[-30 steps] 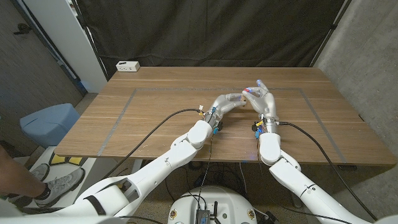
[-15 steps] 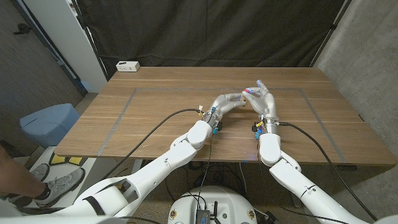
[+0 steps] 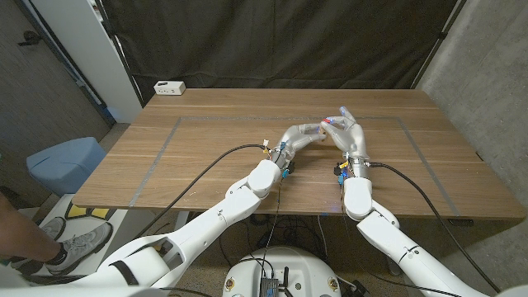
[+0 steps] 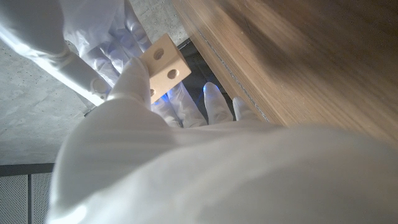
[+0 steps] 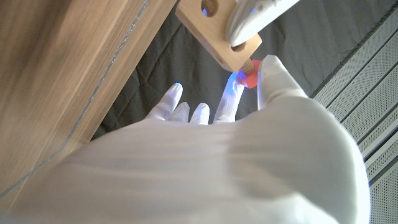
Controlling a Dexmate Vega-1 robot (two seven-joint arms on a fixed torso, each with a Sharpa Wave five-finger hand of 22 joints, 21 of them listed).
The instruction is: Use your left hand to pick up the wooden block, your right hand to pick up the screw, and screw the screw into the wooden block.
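Wooden block [image 5: 218, 32] is seen held up off the table [image 3: 206, 140], gripped in the fingers of the left hand [image 3: 304, 137]; in the left wrist view it sits at upper left of the frame [image 4: 165, 64], pale, with two round holes in its facing side. Both hands are met at centre right of the head view, above the table's far half. Right hand [image 3: 346, 136] is raised beside the block, thumb and one finger closed on the screw [image 5: 249, 73], other fingers spread. An orange-red part of the screw is seen just off the block's lower end in the right wrist view. Both pick-ups are judged done; screw is at or entering a hole, and turning it home is left. Depth of seating cannot be told. Screw's long axis appears to run into the block's end face, tip toward the block, head toward the right hand's fingertips [image 5: 272, 64].
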